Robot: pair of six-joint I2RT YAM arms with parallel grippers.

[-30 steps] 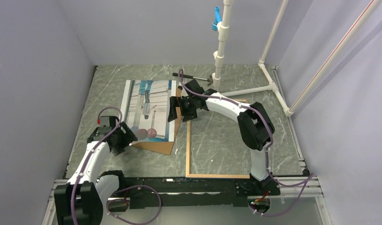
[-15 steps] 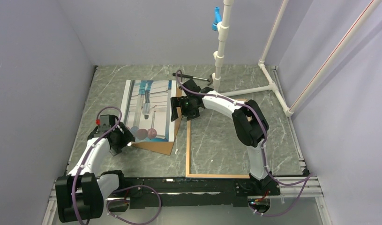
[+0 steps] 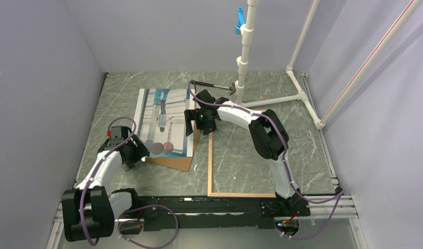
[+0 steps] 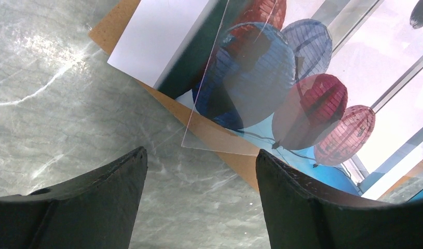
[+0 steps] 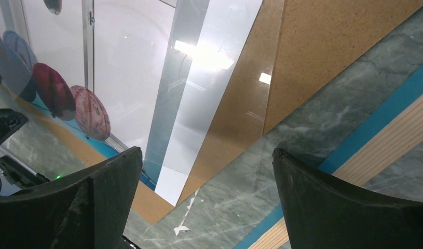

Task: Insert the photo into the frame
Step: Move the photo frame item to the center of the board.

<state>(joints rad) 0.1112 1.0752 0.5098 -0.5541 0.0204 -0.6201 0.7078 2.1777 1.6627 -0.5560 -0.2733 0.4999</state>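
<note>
Your left gripper [image 3: 140, 157] stands open at the glossy rectangular photo's [image 3: 165, 119] near corner. Your right gripper [image 3: 191, 124], open too, is at its opposite edge, beside the thin wooden frame [image 3: 209, 166].

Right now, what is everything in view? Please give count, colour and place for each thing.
photo: 1, glossy with white borders, face up on the board, left of centre
board: 1, brown, under the photo
clear sheet: 1, transparent, over the photo and board
frame: 1, wood-coloured side up, flat, right of the photo
tool: 1, dark, far side by the pipe stand
pipe stand: 1, white, far right
fitting: 1, blue, high on the pipe stand
table: 1, grey-green marbled
left gripper: 1, black, open, at the photo's near left corner
right gripper: 1, black, open, above the photo's right edge
</note>
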